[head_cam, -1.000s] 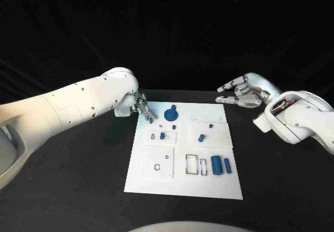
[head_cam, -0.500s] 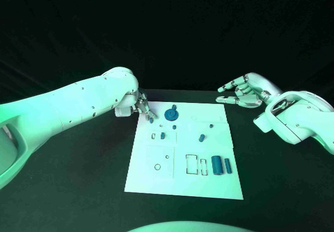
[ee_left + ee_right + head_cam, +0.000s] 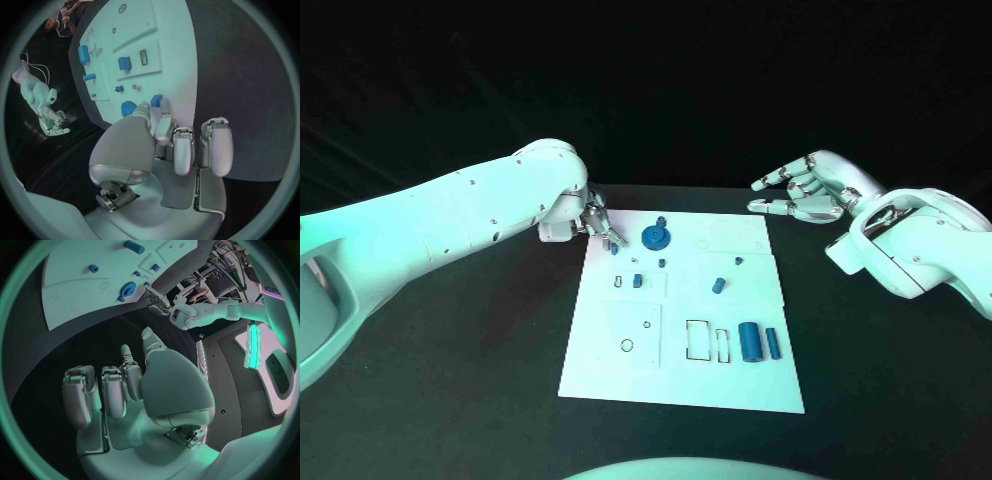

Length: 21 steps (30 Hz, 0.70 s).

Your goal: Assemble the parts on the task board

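Left silver hand (image 3: 593,222) at the white rectangular task board's (image 3: 678,385) 11 o'clock corner, fingertips open around a small blue part (image 3: 156,100). Right silver hand (image 3: 802,192) off the 1 o'clock corner, fingers apart, grasping nothing.

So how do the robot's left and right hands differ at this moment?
The silver left hand sits at the far left corner of the white task board, fingertips open around a small blue part there; the silver right hand hangs beyond the board's far right corner, above the black table. The left hand's fingers are still apart around the part; the right hand's are apart and hold nothing. Both are silver hands on white arms.
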### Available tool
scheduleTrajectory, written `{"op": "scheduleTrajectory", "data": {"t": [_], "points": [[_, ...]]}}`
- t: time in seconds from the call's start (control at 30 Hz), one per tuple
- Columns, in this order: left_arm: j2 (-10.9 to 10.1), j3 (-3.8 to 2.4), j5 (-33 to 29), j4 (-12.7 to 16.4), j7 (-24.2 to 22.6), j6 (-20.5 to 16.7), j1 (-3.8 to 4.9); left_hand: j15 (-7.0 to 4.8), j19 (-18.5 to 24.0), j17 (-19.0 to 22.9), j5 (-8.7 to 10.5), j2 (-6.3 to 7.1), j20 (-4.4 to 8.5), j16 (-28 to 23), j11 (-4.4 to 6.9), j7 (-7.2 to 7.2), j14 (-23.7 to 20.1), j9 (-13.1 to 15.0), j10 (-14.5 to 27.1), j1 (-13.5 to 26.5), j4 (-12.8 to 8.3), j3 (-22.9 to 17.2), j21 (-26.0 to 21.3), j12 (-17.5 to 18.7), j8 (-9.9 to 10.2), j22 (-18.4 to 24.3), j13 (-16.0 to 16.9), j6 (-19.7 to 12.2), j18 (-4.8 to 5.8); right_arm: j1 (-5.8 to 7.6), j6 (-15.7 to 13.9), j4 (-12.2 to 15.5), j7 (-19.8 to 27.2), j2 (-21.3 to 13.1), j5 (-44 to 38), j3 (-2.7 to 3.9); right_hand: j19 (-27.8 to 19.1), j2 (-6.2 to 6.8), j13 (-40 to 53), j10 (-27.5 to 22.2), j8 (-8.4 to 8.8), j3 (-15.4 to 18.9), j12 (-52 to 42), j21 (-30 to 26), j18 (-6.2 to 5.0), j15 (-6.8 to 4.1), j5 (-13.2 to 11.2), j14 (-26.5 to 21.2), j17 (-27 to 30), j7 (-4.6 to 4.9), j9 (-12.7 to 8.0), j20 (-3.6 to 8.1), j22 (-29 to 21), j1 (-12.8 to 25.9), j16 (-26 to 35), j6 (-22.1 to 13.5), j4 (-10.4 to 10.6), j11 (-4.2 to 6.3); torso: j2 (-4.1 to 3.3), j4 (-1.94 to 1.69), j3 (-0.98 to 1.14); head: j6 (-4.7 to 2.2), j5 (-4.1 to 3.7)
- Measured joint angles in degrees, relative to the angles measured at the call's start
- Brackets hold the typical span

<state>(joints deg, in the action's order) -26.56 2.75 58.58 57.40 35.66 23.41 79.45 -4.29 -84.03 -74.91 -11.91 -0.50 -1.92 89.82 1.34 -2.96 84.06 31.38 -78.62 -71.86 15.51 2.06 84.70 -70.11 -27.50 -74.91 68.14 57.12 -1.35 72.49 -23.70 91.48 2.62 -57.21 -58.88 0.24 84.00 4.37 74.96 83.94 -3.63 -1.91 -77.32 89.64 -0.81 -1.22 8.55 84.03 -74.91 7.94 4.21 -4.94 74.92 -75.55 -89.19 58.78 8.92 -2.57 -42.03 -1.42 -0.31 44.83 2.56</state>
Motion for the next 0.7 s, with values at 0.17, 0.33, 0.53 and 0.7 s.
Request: {"op": "scheduleTrajectory", "data": {"t": [0.17, 0.33, 0.53, 0.7], "points": [[0.0, 0.00, -0.1, 0.0, 0.0, 0.2, -0.01, 0.00, 0.0, 0.0, 0.00, -0.02, 0.00, 0.0, 0.00, 0.00, 0.0, 0.0, 0.0, 0.0, 0.0, 0.0, 0.0, 0.0, 0.0, 0.0, 0.0, 0.0, 0.00, 0.00, 0.0, 0.0, 0.0, 0.0, 0.0, 0.00, 0.0, 0.00, 0.0, 0.0, 0.00, 0.0, 0.0, 0.0, 0.00, 0.00, 0.0, 0.0, 0.0, 0.00, 0.0, 0.00, 0.0, 0.0, 0.0, 0.0, 0.0, 0.00, 0.00, 0.01, 0.00, 0.05, 0.02], [0.0, 0.00, -0.2, 0.0, -0.1, 0.2, -0.03, 0.00, 0.0, 0.0, 0.00, -0.77, 0.00, 0.0, 0.00, 0.04, 0.0, 0.3, 0.0, -1.6, -0.4, -1.3, 0.0, 0.0, 0.0, 0.0, 0.0, 0.0, 0.00, 0.00, 0.0, 0.0, 0.0, 0.1, 0.0, 0.00, 0.0, 0.00, 0.0, 0.0, 0.00, 0.0, 0.0, 0.0, 0.00, 0.00, 0.0, 0.0, 0.0, 0.00, 0.1, 0.00, 0.0, 0.0, 0.0, 0.0, 0.0, 0.00, 0.01, 0.00, 0.00, 0.06, 0.01], [0.0, -0.01, -0.7, -0.1, -0.2, 0.2, -0.02, -0.44, 0.0, 0.0, -0.23, -1.71, 0.42, 0.0, 0.30, 0.80, 0.0, 0.4, 0.1, -7.0, -3.5, -6.6, 0.0, 0.2, 0.2, 0.0, -0.1, -1.1, 0.00, 0.00, 0.1, -0.1, 0.0, 0.1, 0.0, 0.00, 0.0, 0.00, 0.0, 0.0, 0.00, 0.0, 0.0, 0.0, 0.00, 0.00, 0.0, 0.0, 0.0, 0.00, 0.0, 0.00, 0.0, 0.0, 0.0, 0.0, 0.0, 0.00, 0.01, 0.01, 0.00, 0.11, 0.01], [0.0, -0.03, -1.2, -0.1, -0.6, 0.2, 0.00, -0.43, 0.0, 0.0, -0.27, -0.71, 0.42, 0.0, 0.30, -0.01, 0.0, 0.3, 0.1, -8.8, -5.0, -13.4, -0.2, 0.9, 0.8, 0.0, -1.1, -2.1, 0.00, 0.00, 0.1, -0.1, 0.0, 0.1, 0.0, 0.00, 0.0, 0.00, 0.0, 0.0, 0.00, 0.0, 0.0, 0.0, 0.00, 0.00, 0.0, 0.0, 0.0, 0.00, 0.0, 0.00, 0.0, 0.0, 0.0, 0.0, 0.0, 0.00, 0.00, 0.01, 0.00, 0.19, 0.02]]}}
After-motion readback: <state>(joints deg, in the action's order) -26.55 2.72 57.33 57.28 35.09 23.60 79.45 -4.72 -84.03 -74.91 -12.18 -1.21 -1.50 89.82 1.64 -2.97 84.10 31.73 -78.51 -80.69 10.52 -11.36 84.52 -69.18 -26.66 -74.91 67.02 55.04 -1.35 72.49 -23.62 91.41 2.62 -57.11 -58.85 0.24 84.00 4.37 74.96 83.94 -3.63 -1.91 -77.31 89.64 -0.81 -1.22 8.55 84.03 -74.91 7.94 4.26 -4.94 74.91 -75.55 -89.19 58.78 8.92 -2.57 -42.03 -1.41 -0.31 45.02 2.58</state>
